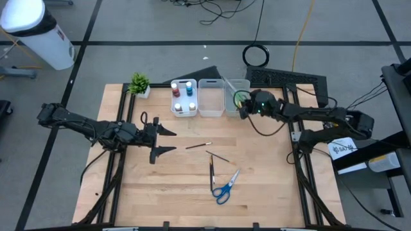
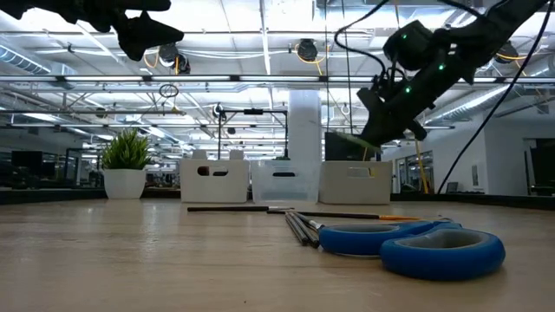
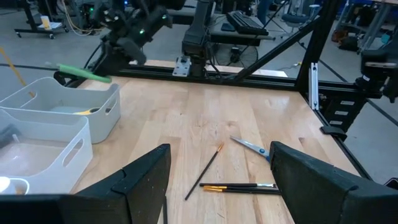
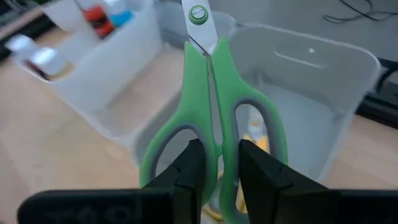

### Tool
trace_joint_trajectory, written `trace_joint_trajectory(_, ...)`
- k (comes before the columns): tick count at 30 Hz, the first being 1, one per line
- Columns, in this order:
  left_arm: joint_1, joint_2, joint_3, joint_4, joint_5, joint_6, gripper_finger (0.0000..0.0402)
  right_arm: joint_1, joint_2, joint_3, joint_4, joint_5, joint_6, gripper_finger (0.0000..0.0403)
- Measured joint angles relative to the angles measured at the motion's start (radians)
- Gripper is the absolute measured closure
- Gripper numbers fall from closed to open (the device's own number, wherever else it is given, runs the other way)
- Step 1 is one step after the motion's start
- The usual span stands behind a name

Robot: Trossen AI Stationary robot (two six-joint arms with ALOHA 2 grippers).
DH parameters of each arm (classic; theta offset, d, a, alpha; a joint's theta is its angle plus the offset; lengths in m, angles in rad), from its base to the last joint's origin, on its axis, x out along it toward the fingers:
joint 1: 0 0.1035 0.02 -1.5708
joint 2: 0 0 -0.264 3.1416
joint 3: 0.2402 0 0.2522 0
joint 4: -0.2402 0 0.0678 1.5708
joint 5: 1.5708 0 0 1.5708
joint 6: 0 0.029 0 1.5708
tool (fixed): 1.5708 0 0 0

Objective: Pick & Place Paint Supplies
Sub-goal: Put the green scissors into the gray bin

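Note:
My right gripper (image 1: 244, 106) is shut on green-handled scissors (image 4: 210, 106) and holds them over the rightmost of three whitish bins (image 1: 237, 85) at the table's far edge. Something yellow (image 4: 256, 140) lies in that bin. The left bin (image 1: 183, 110) holds red and blue paint bottles (image 1: 175, 91). Four thin brushes (image 1: 212, 172) and blue-handled scissors (image 1: 225, 187) lie flat on the wood near the table's middle. My left gripper (image 1: 170, 140) hangs open above the table's left half, touching nothing. My right gripper pinches the green scissors between its two fingers (image 4: 191, 167) at the inner bars of the handle loops (image 4: 219, 149), where the two loops meet. The fingers lie along the scissors, and the shut blades (image 4: 199, 25) point away past the fingertips. The scissors hang clear above the bin.
A small potted plant (image 1: 139, 84) stands at the far left, beside the bins. The middle bin (image 1: 211, 97) sits between the other two. A black frame and cables (image 1: 292, 80) lie beyond the far right corner. Bare wood spreads along the near edge.

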Motion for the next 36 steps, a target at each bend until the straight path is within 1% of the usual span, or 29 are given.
trace_joint_trajectory(7, 0.000, 0.000, 0.000, -0.002, 0.000, 0.002, 0.0117, -0.015, 0.089, 0.000, 0.012, 0.001, 0.006, 0.0337)
trace_joint_trajectory(12, 0.000, 0.000, 0.000, -0.006, 0.000, -0.001, 0.0117, -0.015, 0.127, 0.000, 0.014, 0.005, 0.013, 0.0337)
trace_joint_trajectory(17, 0.000, 0.000, 0.000, -0.006, 0.000, 0.000, 0.0117, -0.015, 0.133, 0.000, 0.007, 0.058, 0.018, 0.0337)
trace_joint_trajectory(27, 0.000, 0.000, 0.000, -0.006, 0.000, 0.000, 0.0117, -0.016, 0.133, 0.000, 0.001, 0.056, 0.028, 0.0337)
trace_joint_trajectory(31, 0.000, 0.000, 0.000, -0.007, 0.000, -0.002, 0.0117, -0.013, 0.133, 0.000, -0.015, 0.053, 0.073, 0.0337)
trace_joint_trajectory(36, 0.000, 0.000, 0.000, -0.007, 0.000, -0.002, 0.0117, -0.012, 0.133, 0.000, -0.035, 0.052, 0.097, 0.0321)
